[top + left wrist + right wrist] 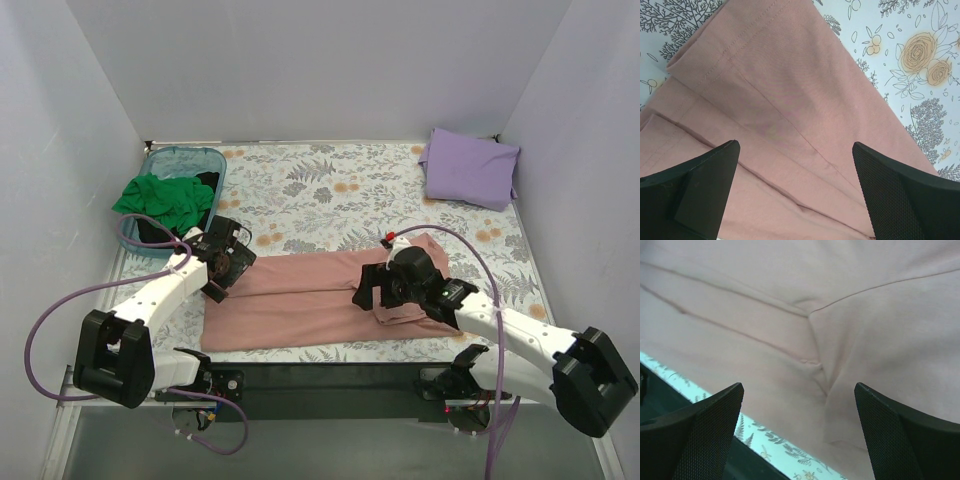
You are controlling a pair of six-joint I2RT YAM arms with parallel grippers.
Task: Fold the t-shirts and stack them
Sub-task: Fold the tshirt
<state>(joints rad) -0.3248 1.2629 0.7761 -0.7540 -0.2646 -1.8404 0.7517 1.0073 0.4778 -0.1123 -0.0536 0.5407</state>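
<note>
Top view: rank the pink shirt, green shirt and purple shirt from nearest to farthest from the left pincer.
1. Pink shirt, directly under the left pincer.
2. Green shirt, in the tub behind it.
3. Purple shirt, far right corner.

- My overhead feed shows soft, even light across the floral-printed table cover (330, 190), with faint, soft-edged shadows
- My left wrist feed is crisp: stitching on the dusty salmon-pink cloth t-shirt (790, 110) reads clearly
- My right wrist feed looks paler, softer, lower in contrast
</note>
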